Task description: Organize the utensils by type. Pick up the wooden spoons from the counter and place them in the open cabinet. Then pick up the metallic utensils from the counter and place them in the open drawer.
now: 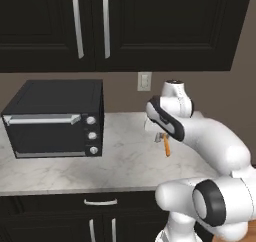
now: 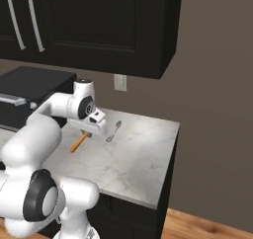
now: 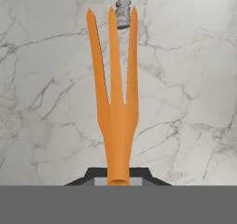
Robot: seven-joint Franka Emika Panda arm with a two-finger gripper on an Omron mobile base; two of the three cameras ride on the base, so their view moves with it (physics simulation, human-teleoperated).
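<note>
Fingers [image 3: 118, 180] clamped on orange fork [image 3: 115, 98], raised above worktop [image 2: 143, 154]. Silver utensil [image 2: 113, 131] just beyond tines, toaster oven [image 1: 55, 118] well left; bare marble toward right edge.

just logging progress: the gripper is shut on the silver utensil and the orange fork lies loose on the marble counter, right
Not quite, they are swapped. The gripper is shut on the orange fork, as the hand view shows. The silver utensil lies loose on the marble counter, clear in the right base view.
</note>
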